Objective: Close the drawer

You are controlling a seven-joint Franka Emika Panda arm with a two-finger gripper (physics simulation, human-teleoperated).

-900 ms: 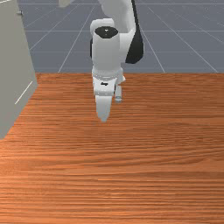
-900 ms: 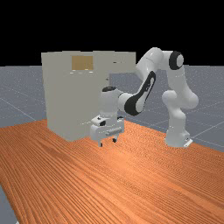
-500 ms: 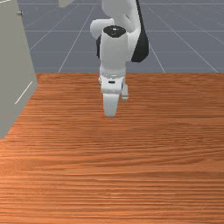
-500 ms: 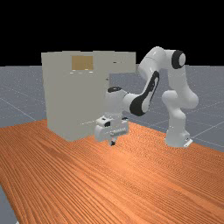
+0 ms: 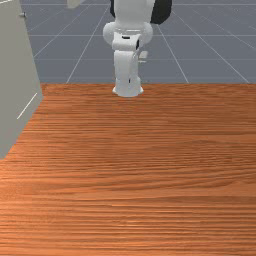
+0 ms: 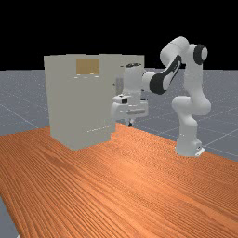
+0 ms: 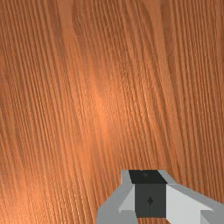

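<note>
Drawer, long axis level, juts from cabinet toward far view's right.

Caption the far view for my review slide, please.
The shut gripper hangs above the wooden table beside the grey cabinet, whose top drawer juts out, not yet closed.

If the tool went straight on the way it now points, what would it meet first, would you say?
Pointing down, the tool would probably meet the tabletop first, though its height is hard to judge.
</note>
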